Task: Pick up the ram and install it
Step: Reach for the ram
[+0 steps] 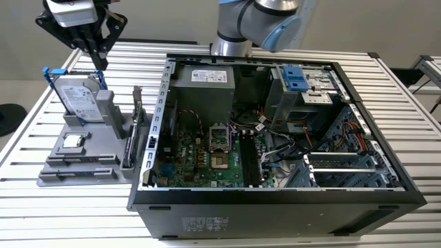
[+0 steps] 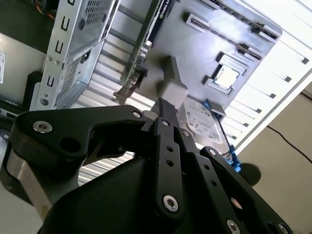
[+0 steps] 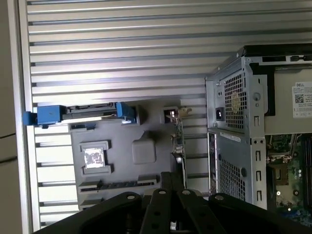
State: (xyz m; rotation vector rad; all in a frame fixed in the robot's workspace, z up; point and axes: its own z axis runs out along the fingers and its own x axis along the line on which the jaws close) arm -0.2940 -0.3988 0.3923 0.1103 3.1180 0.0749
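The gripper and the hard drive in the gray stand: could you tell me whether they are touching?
Apart. In the first wrist view, a stretch of bare gray stand shows between the gripper and the hard drive.

Looks past the black gripper (image 2: 163, 103), closed on nothing, onto a grey fixture plate (image 2: 204, 53). Takes in a hard drive (image 2: 200, 122) in a blue bracket (image 2: 233, 158), a square processor chip (image 2: 226, 76), an upright card (image 2: 156, 34), and beside the plate the perforated case wall (image 2: 73, 53).
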